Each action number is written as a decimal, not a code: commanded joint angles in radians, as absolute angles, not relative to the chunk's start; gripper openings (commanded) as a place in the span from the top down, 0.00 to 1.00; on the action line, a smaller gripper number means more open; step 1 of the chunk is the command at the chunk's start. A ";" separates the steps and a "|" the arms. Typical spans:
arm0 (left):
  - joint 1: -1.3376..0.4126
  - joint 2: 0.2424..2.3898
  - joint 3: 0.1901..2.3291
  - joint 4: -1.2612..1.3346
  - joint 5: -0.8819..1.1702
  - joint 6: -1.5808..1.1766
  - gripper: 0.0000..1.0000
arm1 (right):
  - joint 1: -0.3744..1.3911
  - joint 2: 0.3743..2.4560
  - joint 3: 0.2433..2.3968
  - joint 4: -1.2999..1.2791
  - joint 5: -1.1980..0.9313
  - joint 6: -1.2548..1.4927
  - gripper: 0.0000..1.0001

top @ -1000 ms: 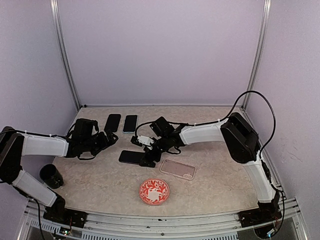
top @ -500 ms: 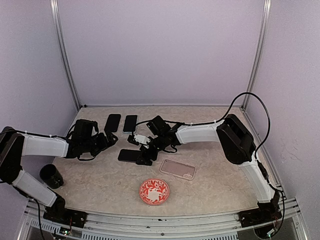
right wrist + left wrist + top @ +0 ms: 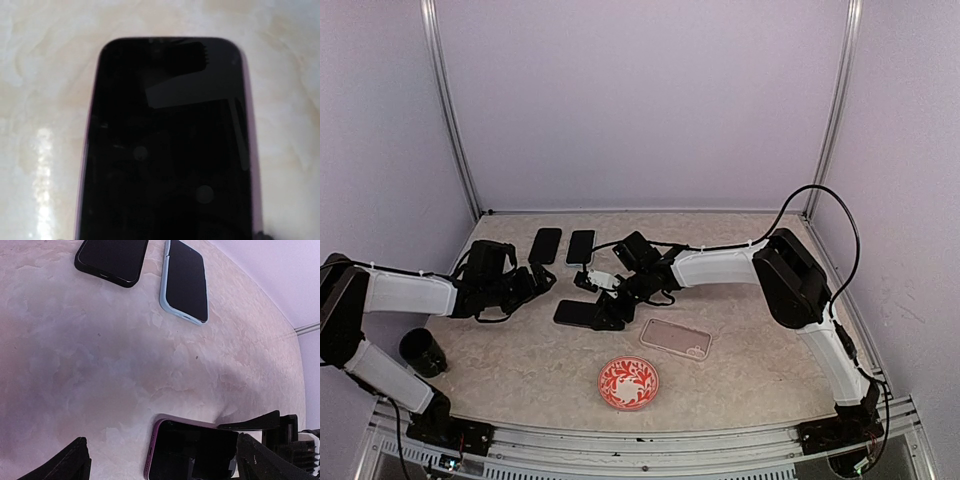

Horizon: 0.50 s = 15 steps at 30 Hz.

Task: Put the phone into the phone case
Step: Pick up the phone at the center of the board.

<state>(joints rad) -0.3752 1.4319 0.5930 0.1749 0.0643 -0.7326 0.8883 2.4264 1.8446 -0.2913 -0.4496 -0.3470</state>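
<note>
**Right gripper [image 3: 608, 301] set over one end of the purple-edged phone [image 3: 574, 313], with the clear phone case [image 3: 675, 338] lying apart on its right.**

At far left a black cup [image 3: 422, 351] stands near the left arm. The left gripper [image 3: 537, 280] hangs low over the marble-patterned table [image 3: 760, 350], jaws spread wide around nothing. Beyond it a black phone [image 3: 545, 245] and a phone in a light blue case [image 3: 580, 246] lie side by side, screens up. The purple-edged phone lies flat mid-table, screen up. The right gripper covers its right end, but whether the jaws pinch it cannot be told. The clear phone case rests just right of the phone and nearer the arm bases, not touching it. A red patterned plate [image 3: 628, 382] sits nearer still.
</note>
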 commanded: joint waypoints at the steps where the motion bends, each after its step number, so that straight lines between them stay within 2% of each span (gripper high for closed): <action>1: -0.369 1.430 0.581 0.196 0.069 -0.733 0.01 | 0.900 2.489 1.834 -0.385 -0.425 -0.346 0.37; 5: -0.367 1.428 0.581 0.195 0.068 -0.732 0.01 | 0.900 2.471 1.816 -0.365 -0.405 -0.351 0.49; 15: -0.364 1.438 0.580 0.197 0.076 -0.732 0.01 | 0.905 2.306 1.616 -0.126 -0.418 -0.351 0.54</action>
